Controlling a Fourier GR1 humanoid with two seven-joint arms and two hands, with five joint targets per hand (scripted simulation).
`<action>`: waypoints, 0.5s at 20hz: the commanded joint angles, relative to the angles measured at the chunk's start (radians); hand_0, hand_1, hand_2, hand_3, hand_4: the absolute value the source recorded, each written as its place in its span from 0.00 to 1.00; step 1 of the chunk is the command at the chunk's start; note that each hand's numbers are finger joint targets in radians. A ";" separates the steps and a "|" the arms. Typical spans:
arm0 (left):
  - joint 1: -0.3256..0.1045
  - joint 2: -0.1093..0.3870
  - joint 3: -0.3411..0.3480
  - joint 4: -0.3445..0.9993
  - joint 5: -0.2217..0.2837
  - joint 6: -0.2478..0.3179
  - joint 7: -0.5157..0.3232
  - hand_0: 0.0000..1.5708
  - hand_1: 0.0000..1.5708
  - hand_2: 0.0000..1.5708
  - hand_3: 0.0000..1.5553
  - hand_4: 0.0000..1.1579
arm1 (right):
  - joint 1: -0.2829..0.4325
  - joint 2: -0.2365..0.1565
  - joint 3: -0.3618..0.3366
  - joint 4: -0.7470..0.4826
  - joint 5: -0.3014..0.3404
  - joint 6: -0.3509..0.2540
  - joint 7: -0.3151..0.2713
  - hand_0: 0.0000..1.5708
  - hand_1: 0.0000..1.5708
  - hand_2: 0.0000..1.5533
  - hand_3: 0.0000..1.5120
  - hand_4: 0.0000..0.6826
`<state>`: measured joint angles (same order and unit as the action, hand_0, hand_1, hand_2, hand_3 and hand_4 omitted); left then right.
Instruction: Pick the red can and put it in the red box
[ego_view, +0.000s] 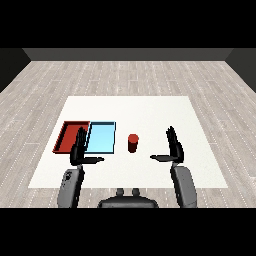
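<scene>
Forearms of grey come in from the two lower corners, each ending in a black hand held edge-up over the white table (150, 112). The left hand (78, 150) has its fingers straight and pointing away, thumb stuck out sideways toward the middle, gripping nothing. The right hand (174, 148) mirrors it, fingers straight and thumb reaching inward, also holding nothing. Between the two hands, slightly farther back and close to centre, the small red cylindrical can (132, 142) stands upright on the table, apart from both hands. Just left of the can lies the shallow light blue rectangular tray (101, 138), and touching its left edge lies the shallow red rectangular tray (67, 135), partly overlapped by the left hand's fingertips. Beyond the table stretches pale wood-plank flooring (130, 75).
</scene>
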<state>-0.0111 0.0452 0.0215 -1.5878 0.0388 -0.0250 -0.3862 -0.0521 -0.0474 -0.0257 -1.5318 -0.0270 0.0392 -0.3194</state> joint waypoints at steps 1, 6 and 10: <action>0.055 -0.034 -0.033 -0.067 -0.020 0.025 -0.022 0.00 0.00 0.00 0.00 0.00 | -0.020 0.014 -0.002 0.029 -0.001 -0.008 -0.021 0.00 0.00 0.00 0.00 0.00; 0.024 0.010 0.024 -0.012 0.028 -0.037 -0.047 0.00 0.00 0.00 0.00 0.00 | -0.043 0.004 -0.007 0.045 -0.003 -0.002 0.002 0.00 0.00 0.00 0.00 0.00; -0.058 -0.041 -0.009 0.036 -0.001 0.022 -0.022 0.00 0.00 0.00 0.00 0.00 | -0.060 0.044 0.086 0.051 0.028 -0.083 0.025 0.00 0.00 0.00 0.00 0.00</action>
<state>-0.0401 0.0291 0.0256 -1.5786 0.0517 -0.0263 -0.4037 -0.0871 -0.0494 -0.0263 -1.4813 -0.0436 0.0483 -0.3273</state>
